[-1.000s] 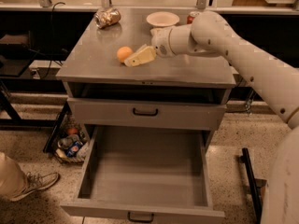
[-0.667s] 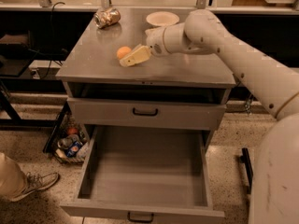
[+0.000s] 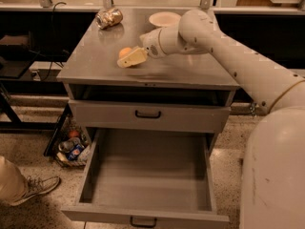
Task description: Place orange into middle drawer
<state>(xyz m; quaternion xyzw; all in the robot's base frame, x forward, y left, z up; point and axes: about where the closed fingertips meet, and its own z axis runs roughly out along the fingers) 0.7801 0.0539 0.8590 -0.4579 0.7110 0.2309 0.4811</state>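
The orange lies on the grey cabinet top, left of centre. My gripper reaches in from the right, low over the top. It is right against the orange's near side and partly covers it. The middle drawer is pulled wide open below, and its grey inside holds nothing. Its front edge with a small dark handle is at the bottom of the view.
A closed grey drawer front sits above the open drawer. A shiny crumpled packet and a white bowl stand at the back of the top. A floor basket of clutter and a person's shoe are at the left.
My gripper has moved left across the cabinet top, right up to the orange. The orange has stayed in place.
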